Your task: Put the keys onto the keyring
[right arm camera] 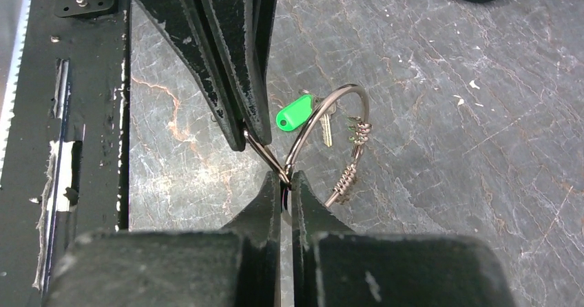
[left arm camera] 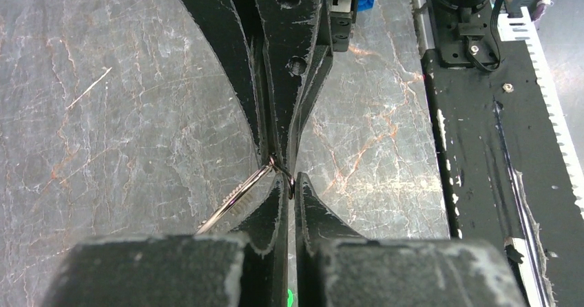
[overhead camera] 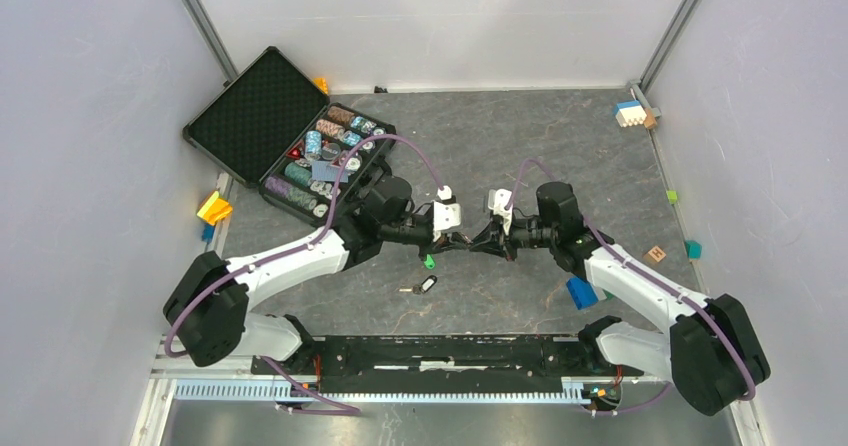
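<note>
The keyring (right arm camera: 346, 97) is a thin silver wire loop with coiled ends, held in the air between both grippers. My left gripper (left arm camera: 289, 183) is shut on the wire (left arm camera: 234, 198). My right gripper (right arm camera: 286, 177) is shut on it from the other side, tip to tip with the left fingers (right arm camera: 227, 59). In the top view they meet over the table's middle, left gripper (overhead camera: 455, 238) and right gripper (overhead camera: 487, 242). The green-headed key (right arm camera: 295, 111) lies on the table below the loop. It also shows in the top view (overhead camera: 429, 261). The black-headed key (overhead camera: 427, 285) lies on the table nearer the bases.
An open black case (overhead camera: 250, 106) with poker chips stands at the back left. A blue block (overhead camera: 581, 292) lies by the right arm. Small toy blocks sit at the back right (overhead camera: 630, 114), the right edge (overhead camera: 656, 255) and the left edge (overhead camera: 213, 207). A black rail (overhead camera: 450, 351) runs along the near edge.
</note>
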Robot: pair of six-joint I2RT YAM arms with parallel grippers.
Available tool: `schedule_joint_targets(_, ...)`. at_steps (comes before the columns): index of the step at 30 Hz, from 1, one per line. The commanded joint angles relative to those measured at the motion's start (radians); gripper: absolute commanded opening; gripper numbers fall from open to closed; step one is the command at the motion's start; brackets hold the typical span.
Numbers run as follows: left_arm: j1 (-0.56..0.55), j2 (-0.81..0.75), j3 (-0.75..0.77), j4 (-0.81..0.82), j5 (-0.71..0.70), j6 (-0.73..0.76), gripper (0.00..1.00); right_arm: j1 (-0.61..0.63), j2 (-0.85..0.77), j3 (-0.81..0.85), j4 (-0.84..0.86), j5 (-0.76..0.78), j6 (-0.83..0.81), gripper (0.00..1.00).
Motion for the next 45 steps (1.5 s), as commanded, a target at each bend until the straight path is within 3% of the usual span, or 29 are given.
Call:
schedule_joint_targets(1,-0.008,0.018,0.048,-0.011,-0.038,0.056,0.08,0.010,-0.007,0.019,0.138,-0.023,0.024,0.00)
schedule_joint_targets(11,0.010,-0.041,0.028,-0.018,-0.090,0.135,0.34,0.008,-0.021,-0.031,0.281,-0.009,0.145,0.00)
schedule_joint_targets(17,0.041,-0.099,-0.061,0.125,-0.103,0.114,0.43,0.004,0.003,-0.031,0.341,-0.041,0.224,0.00)
schedule_joint_targets(30,0.059,-0.134,-0.247,0.522,-0.040,0.013,0.42,-0.005,0.051,-0.039,0.449,-0.044,0.389,0.00)
schedule_joint_targets(45,0.059,-0.130,-0.255,0.564,-0.012,-0.015,0.29,-0.020,0.092,-0.050,0.503,-0.072,0.443,0.00)
